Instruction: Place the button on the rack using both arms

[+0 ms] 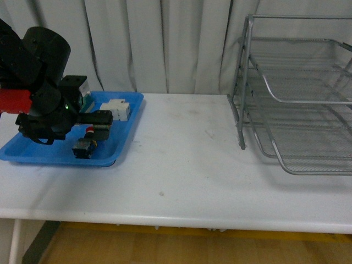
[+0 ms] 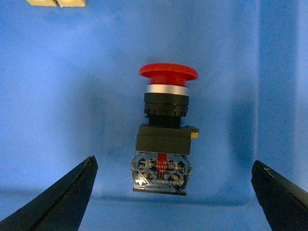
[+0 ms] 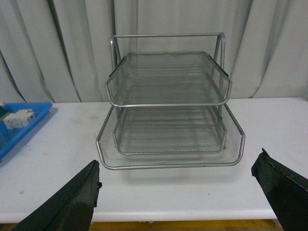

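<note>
The button [image 2: 165, 132], with a red mushroom cap and a blocky black body, lies on its side in the flat blue tray [image 2: 57, 96]. In the front view it [image 1: 85, 143] lies just under my left arm. My left gripper [image 2: 175, 192] is open, its two black fingers wide apart on either side of the button's body and not touching it. The silver wire-mesh rack [image 1: 297, 93] stands at the table's right. My right gripper [image 3: 178, 192] is open and empty in front of the rack [image 3: 168, 106], off the table's front edge; it is out of the front view.
White blocks [image 1: 116, 108] lie in the blue tray [image 1: 33, 151] behind the button and also show in the right wrist view [image 3: 19, 118]. The white table [image 1: 181, 170] runs between tray and rack. Grey curtains hang behind.
</note>
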Action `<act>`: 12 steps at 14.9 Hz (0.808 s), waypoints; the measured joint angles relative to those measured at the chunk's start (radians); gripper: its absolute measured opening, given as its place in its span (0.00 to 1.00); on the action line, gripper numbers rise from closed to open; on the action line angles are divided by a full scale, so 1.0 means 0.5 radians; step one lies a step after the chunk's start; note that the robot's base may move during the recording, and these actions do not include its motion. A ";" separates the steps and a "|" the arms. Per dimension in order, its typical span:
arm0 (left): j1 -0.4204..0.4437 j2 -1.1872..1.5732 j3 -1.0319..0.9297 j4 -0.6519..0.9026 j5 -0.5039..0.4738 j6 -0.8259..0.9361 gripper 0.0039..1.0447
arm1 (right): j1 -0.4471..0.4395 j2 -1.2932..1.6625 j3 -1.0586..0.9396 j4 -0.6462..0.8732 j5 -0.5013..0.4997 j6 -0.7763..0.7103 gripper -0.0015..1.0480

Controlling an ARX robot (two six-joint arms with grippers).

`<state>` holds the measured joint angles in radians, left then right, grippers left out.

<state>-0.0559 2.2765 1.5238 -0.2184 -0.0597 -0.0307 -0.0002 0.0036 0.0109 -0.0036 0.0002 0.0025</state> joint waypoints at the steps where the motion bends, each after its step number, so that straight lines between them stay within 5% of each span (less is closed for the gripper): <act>1: 0.012 0.028 0.018 0.001 0.008 0.012 0.94 | 0.000 0.000 0.000 0.001 0.000 0.000 0.94; 5: -0.008 0.203 0.057 0.122 -0.024 0.103 0.94 | 0.000 0.000 0.000 0.000 0.000 0.000 0.94; 9: -0.024 0.211 0.066 0.120 -0.046 0.132 0.54 | 0.000 0.000 0.000 0.000 0.000 0.000 0.94; 12: -0.024 0.212 0.072 0.119 -0.059 0.134 0.42 | 0.000 0.000 0.000 0.000 0.000 0.000 0.94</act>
<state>-0.0677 2.3825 1.5597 -0.1589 -0.0891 0.0364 -0.0002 0.0036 0.0109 -0.0036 0.0002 0.0025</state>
